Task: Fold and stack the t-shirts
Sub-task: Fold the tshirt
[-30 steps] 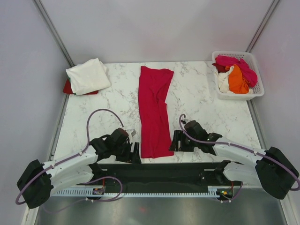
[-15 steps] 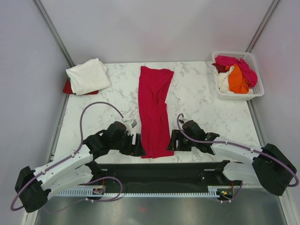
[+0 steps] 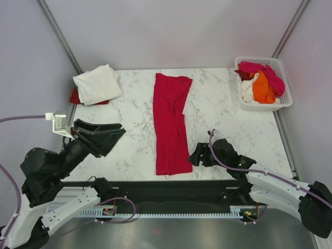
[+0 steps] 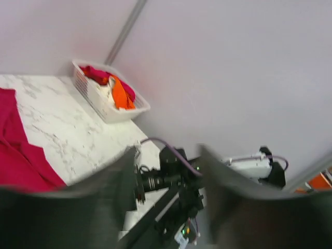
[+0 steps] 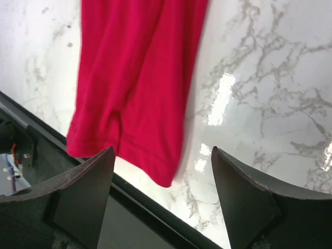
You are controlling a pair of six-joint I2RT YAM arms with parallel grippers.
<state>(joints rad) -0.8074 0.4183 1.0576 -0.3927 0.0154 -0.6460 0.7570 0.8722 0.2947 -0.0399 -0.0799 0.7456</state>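
A crimson-red t-shirt (image 3: 171, 124) lies on the marble table, folded lengthwise into a long strip; its near end shows in the right wrist view (image 5: 135, 88). At the back left a folded cream-white t-shirt (image 3: 97, 84) rests on a folded red one (image 3: 75, 97). My right gripper (image 3: 196, 155) is open and low beside the strip's near right corner, and its fingertips (image 5: 106, 155) straddle that corner without touching. My left gripper (image 3: 115, 140) is open, raised well above the table's left side, with nothing in it. Its wrist view is blurred.
A white lattice basket (image 3: 264, 107) at the back right holds pink, orange and white shirts, and it also appears in the left wrist view (image 4: 98, 101). Bare marble (image 3: 223, 114) lies on both sides of the strip. The black front rail (image 5: 135, 207) runs just below the shirt's hem.
My left arm has lifted up and swung back to the left, away from the strip's near left corner. My right gripper has stayed nearly in place, jaws wider.
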